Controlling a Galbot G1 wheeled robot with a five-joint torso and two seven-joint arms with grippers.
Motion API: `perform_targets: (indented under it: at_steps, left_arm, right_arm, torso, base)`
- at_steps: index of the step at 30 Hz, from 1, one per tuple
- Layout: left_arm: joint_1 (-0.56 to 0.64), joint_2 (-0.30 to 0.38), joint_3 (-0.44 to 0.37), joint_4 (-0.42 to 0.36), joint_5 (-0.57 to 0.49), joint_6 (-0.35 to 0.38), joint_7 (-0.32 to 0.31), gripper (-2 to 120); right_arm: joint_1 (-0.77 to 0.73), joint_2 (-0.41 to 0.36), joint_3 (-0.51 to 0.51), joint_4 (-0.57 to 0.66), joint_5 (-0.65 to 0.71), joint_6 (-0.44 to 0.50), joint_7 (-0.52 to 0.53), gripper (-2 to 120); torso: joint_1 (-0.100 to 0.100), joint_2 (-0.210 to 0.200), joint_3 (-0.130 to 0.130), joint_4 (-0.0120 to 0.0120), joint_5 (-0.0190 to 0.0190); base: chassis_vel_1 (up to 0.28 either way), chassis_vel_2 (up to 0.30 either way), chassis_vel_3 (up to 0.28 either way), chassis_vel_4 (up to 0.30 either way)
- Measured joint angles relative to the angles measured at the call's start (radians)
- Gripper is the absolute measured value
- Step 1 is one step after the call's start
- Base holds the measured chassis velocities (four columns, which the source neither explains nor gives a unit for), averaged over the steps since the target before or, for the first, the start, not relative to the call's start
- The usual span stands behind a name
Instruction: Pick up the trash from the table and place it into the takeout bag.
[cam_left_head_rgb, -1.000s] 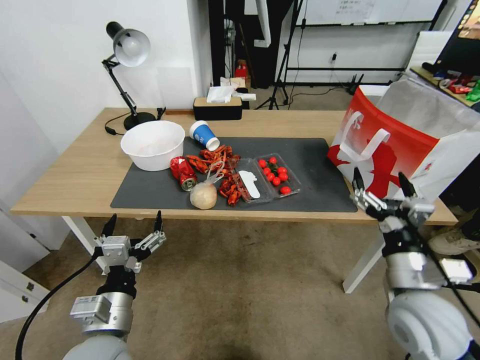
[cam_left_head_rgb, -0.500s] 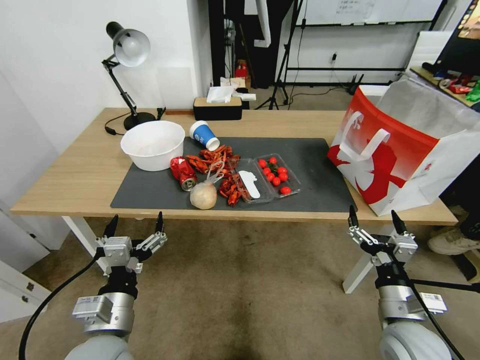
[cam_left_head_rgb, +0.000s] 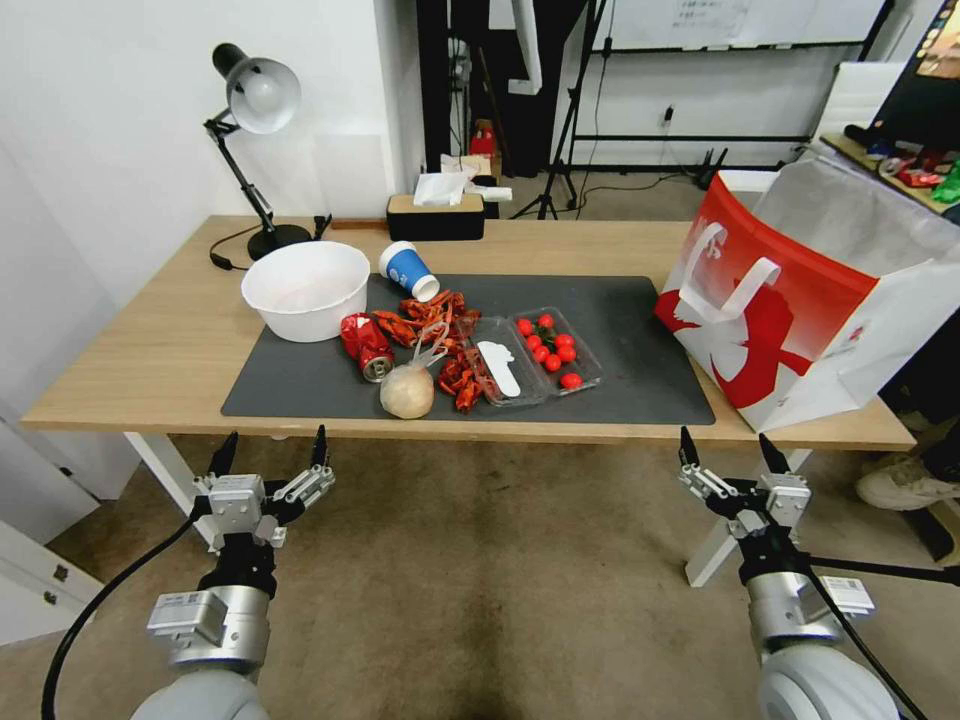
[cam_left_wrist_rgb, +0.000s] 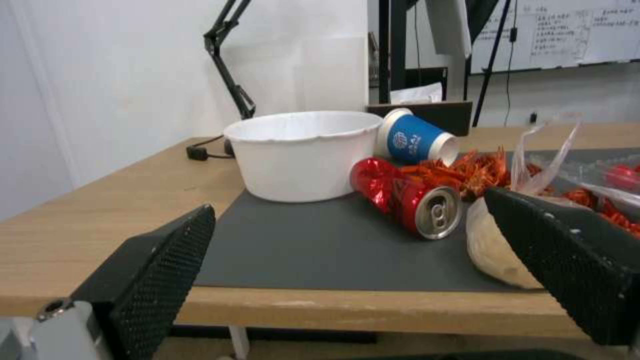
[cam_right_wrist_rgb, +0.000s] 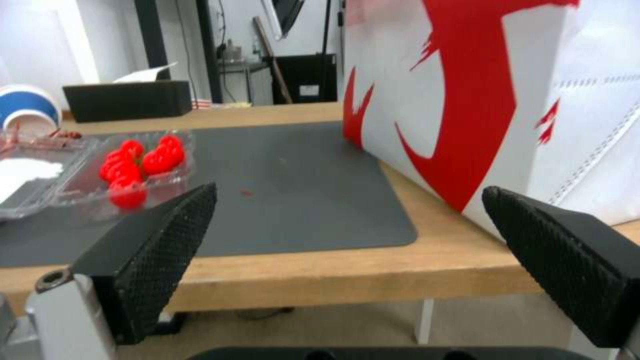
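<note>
head: high, looking down at table (cam_left_head_rgb: 150, 370) | wrists: low, edge-level, sharing mat (cam_left_wrist_rgb: 300, 250)

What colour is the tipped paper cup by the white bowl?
Blue with a white rim, the paper cup shows best in the left wrist view.

Lighting evenly and brightly from overhead, casting a soft shadow under the table (cam_left_head_rgb: 150, 340), bending straight lines at head-view edges, blurring wrist views slightly, glaring faintly off the white bowl (cam_left_wrist_rgb: 303, 150).

Each claw, left (cam_left_head_rgb: 270, 450) and right (cam_left_head_rgb: 733, 451), had black, dimple-textured fingers on silver-grey wrists; a black cable trailed the left arm.
</note>
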Motion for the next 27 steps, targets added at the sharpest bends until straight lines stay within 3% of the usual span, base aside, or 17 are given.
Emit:
perform_targets:
  at_steps: [16,23,27]
  left_arm:
    - [-0.040,0.024,0.013,0.016,-0.033,-0.019,-0.005,100]
    - [-0.120,0.130,0.020,0.041,-0.169,-0.022,-0.007,100]
    - [-0.124,0.153,0.025,0.040,-0.211,-0.021,0.004,100]
  right_arm:
    - [0.001,0.002,-0.005,-0.002,0.001,-0.038,-0.007,100]
    - [-0.002,-0.005,-0.008,0.018,0.000,-0.072,-0.005,100]
    - [0.015,-0.016,-0.021,0.020,0.002,-0.089,-0.005,100]
  torso:
    - [0.000,0.000,0.000,0.0000,0.0000]
    - [0.000,0.000,0.000,-0.0003,-0.0002]
    - [0.000,0.000,0.000,0.0000,0.0002]
  base:
    - [0.000,0.000,0.000,0.000]
    - [0.000,0.000,0.000,0.000]
    - [0.000,0.000,0.000,0.000]
